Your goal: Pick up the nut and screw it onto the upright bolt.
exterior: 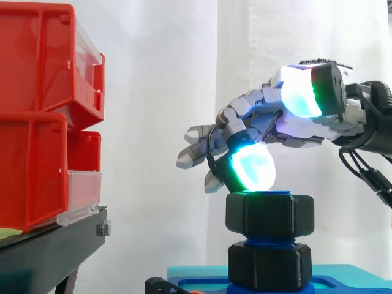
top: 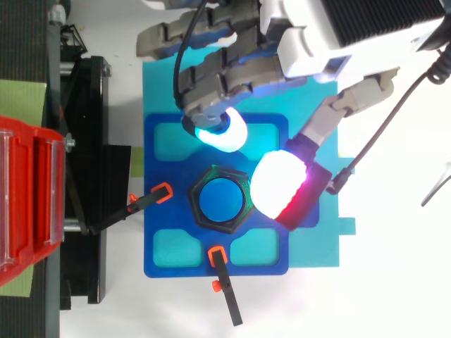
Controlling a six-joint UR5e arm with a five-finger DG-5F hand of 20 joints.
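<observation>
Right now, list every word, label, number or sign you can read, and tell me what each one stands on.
None can be read. The red bins, the black nut, the blue bolt, the blue plate under it and the hand carry no legible words, numbers or signs in either view.

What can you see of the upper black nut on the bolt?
The upper nut is a chunky matte-black hexagon, plastic by its look, with rounded edges. It sits level near the top of the upright blue bolt, whose end fills its hole. Blue thread shows between it and a second black hex piece below. One glowing pad of the hand hangs just over its top edge; contact cannot be told.
</observation>
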